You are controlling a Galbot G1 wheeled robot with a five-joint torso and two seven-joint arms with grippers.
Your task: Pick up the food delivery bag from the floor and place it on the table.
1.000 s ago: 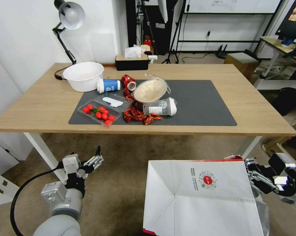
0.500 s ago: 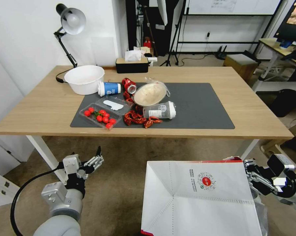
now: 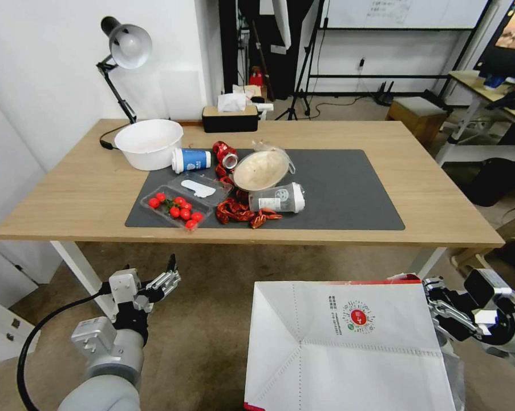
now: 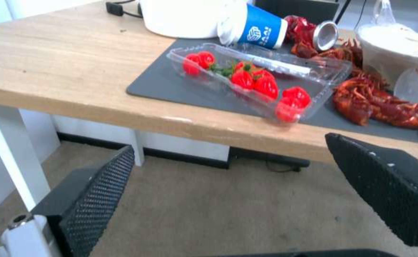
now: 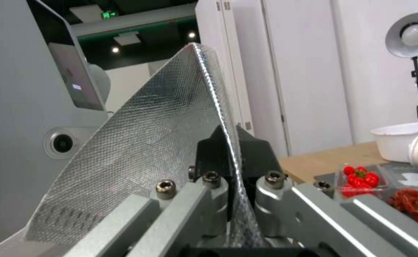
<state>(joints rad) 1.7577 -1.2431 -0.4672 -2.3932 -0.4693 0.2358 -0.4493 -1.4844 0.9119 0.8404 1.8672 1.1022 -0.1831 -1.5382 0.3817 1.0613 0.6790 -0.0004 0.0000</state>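
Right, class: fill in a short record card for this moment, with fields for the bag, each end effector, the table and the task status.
bag: large white paper food delivery bag with red edge, round red logo and silver foil lining, held in front of the table, at about the height of its top
right end effector: shut on the bag's foil-lined edge
left end effector: open, empty, in front of the table at about tabletop height
table: long light-wood table with dark grey mat
status: bag not yet on table

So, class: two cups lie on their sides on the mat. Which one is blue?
The blue paper cup beside the white bowl. The other, the clear plastic cup, lies nearer the table's front edge.
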